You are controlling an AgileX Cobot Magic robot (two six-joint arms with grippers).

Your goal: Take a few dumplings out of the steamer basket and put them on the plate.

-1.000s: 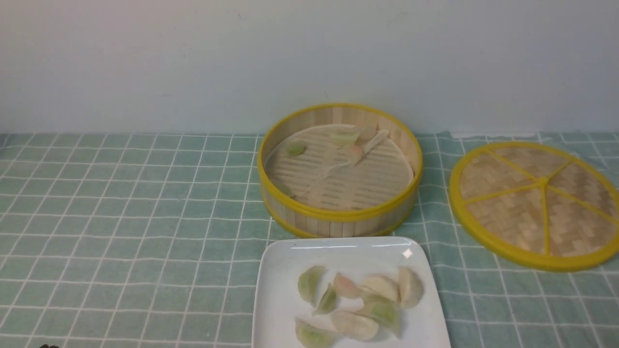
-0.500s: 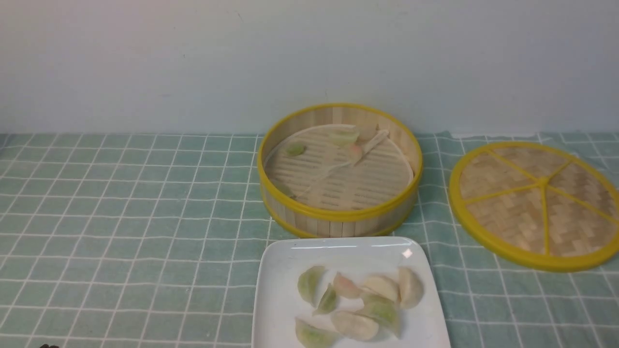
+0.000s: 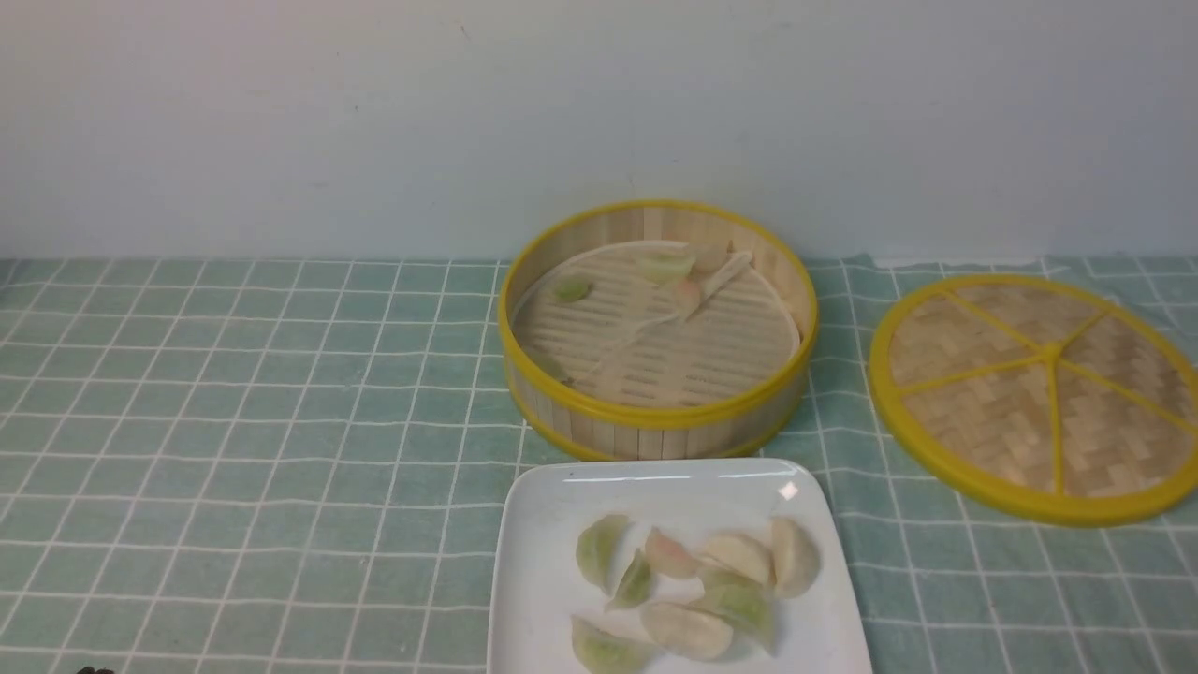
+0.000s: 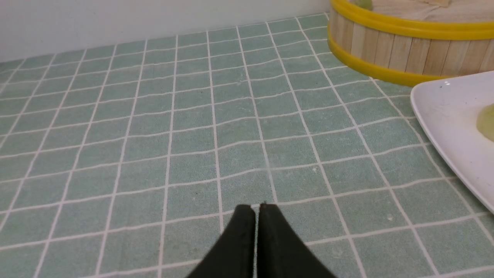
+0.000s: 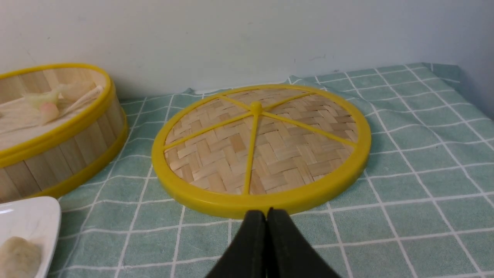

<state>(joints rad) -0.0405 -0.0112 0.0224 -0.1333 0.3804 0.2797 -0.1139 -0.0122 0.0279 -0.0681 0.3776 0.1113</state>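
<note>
Pale green cloth (image 3: 243,421) with a white grid covers the table, and a plain light wall (image 3: 374,112) stands behind it. Near the far middle of the cloth sits the steamer basket (image 3: 658,423), round and shallow, with yellow rims and a wall of upright bamboo slats. On its slatted floor lie a few dumplings: a green one (image 3: 571,288) toward the far left, and a small cluster (image 3: 681,271) of pale green and pinkish ones at the far side.

Just in front of the basket, close to its near wall, is the plate (image 3: 538,580), glossy white and square with rounded corners; its near part is cut off by the picture edge. A group of eight or so dumplings (image 3: 697,585), green, pinkish and cream, lies bunched on it, several touching or overlapping.

To the right of the basket, apart from it, a flat woven lid (image 3: 1034,393) with a yellow rim and yellow spokes lies on the cloth.

Left gripper (image 4: 256,208) hovers low over bare cloth to the left of the plate, its black jaws pressed together on nothing. Right gripper (image 5: 266,214) sits by the near edge of the lid, its jaws likewise pressed together and empty.
</note>
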